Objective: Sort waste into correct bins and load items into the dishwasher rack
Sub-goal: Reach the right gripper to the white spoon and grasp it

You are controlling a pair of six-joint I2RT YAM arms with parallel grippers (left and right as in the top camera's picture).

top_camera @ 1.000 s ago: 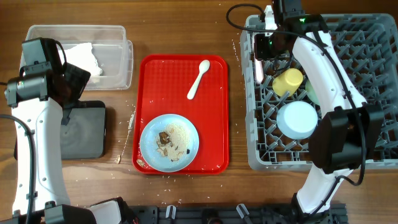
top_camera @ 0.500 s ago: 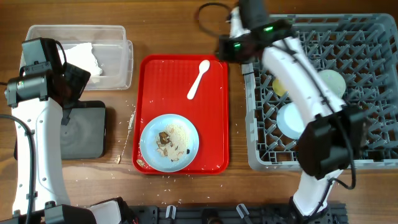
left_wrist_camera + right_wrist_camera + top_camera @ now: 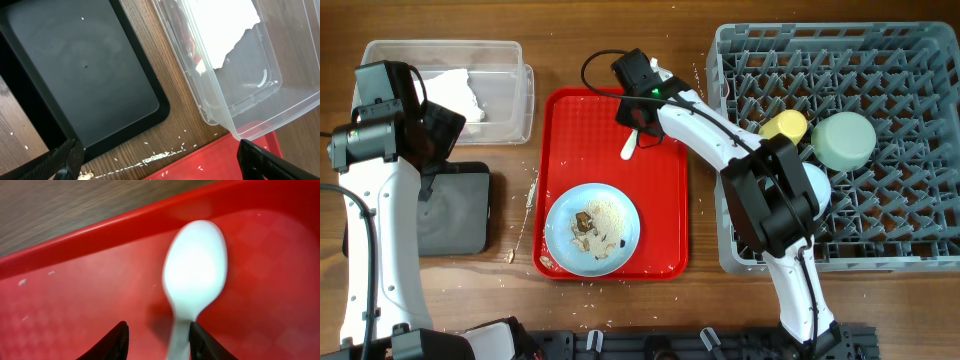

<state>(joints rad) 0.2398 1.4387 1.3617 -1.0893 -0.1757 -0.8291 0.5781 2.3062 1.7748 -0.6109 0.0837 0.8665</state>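
The white plastic spoon lies at the back of the red tray. In the right wrist view its bowl is close ahead and its handle runs between my fingers. My right gripper is open, low over the spoon. The light blue plate holds brown scraps and rice. The grey rack holds the yellow cup, the pale green bowl and the light blue bowl. My left gripper is open and empty above the black tray and the clear tub, which holds a white napkin. No fork shows.
Rice crumbs lie on the wood between the black tray and the red tray's corner. My right arm stretches from the rack's left side across the red tray. The tub and black tray stand at the far left.
My right arm has swung left from the rack's back left corner to the red tray and come down over the spoon. The green bowl now shows. The left arm has not moved.
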